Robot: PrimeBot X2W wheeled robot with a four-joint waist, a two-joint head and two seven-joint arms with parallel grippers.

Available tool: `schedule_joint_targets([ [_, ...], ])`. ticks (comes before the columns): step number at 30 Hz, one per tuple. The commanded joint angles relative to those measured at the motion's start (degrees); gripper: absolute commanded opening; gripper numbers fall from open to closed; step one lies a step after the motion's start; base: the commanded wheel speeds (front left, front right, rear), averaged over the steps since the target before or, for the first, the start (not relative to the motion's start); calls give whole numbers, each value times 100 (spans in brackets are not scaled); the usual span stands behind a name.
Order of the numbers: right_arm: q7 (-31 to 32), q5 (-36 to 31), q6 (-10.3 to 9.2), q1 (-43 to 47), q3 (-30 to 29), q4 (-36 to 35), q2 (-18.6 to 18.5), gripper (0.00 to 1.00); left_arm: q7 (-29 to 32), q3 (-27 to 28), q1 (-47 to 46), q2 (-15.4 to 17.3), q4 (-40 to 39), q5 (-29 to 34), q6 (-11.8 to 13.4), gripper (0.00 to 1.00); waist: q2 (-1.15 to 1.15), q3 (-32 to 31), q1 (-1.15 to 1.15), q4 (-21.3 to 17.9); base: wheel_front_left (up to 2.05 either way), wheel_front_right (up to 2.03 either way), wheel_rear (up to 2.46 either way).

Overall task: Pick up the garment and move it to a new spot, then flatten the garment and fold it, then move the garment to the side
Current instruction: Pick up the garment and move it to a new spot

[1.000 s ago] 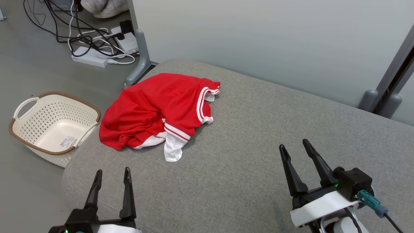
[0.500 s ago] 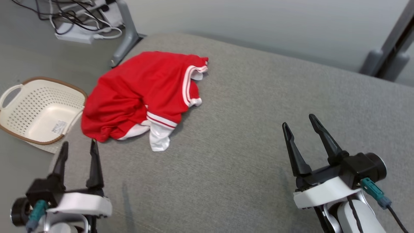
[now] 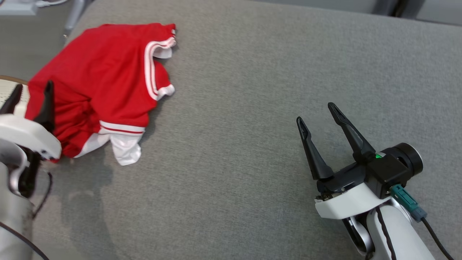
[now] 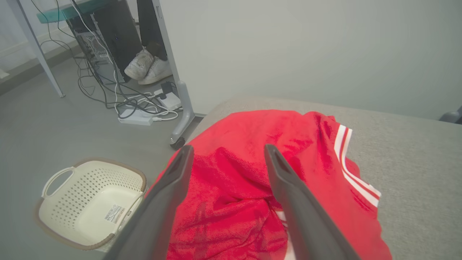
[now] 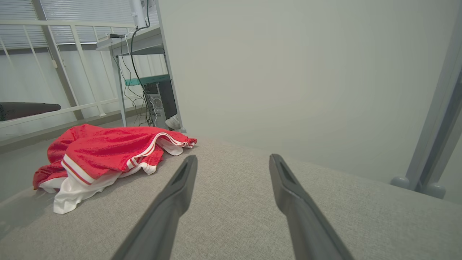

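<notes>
Cream perforated basket with a brown rim is sitting on the floor at far left, just beside the grey cushion. A printed label is lying on its bottom. Your left gripper is hanging at the cushion's left end with its two fingers spread wide, holding nothing. In the left wrist view the cloth is showing between and beyond the fingers; you cannot tell whether the tips are touching it. The garment, red with white striped trim, is lying crumpled on the cushion's left end, with white lining spilling out at its near edge. Your right gripper is hovering over bare cushion to the garment's right, well apart from it, fingers likewise spread wide and gripping nothing.
</notes>
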Motion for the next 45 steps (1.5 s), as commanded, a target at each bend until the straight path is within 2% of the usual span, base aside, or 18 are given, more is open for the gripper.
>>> schedule_joint_targets([
  [1, 0, -16, -1, -65, 12, -50, -44, 100, 211, -41, -251, 178, 104, -91, -24, 100, 0, 275, 0, -223, 0, 0, 0],
  [6, 9, -82, -1, -102, 67, -91, -48, 100, 1109, -298, -850, 535, 549, -307, -54, 100, 0, 513, 0, -370, 0, 0, 0],
  [11, 13, -81, -1, -178, 124, -111, -45, 100, 1738, -511, -1158, 828, 967, -480, -61, 100, 0, 649, 0, -537, 0, 0, 0],
  [15, -7, -64, -1, -204, 156, -111, -45, 100, 2077, -682, -1324, 1017, 1229, -532, -52, 100, 0, 700, 0, -630, 0, 0, 0],
  [24, -55, -79, -1, -194, 199, -57, -41, 100, 2517, -887, -1537, 1142, 1692, -783, -49, 100, 0, 749, 0, -708, 0, 0, 0],
  [25, -58, -78, -1, -198, 205, -52, -41, 100, 2545, -869, -1569, 1143, 1764, -799, -16, 80, 0, 749, 0, -713, 0, 0, 0],
  [26, -58, -76, -1, -203, 210, -47, -40, 100, 2540, -850, -1615, 1125, 1830, -832, 2, 18, 0, 749, 0, -718, 0, 0, 0],
  [27, -61, -74, -1, -207, 213, -42, -39, 100, 2509, -863, -1656, 1126, 1876, -808, 18, 0, 0, 746, 0, -722, 0, 0, 0],
  [34, -79, -15, -1, -120, 202, 50, -37, 100, 2213, -905, -1776, 1118, 2156, -806, 48, 0, 0, 587, 0, -692, 0, 0, 0],
  [45, -144, 190, -1, 30, 361, 205, -38, 100, 999, -805, -1877, 1153, 2193, -760, 128, 0, 0, -83, 0, -593, 0, 0, 0],
])
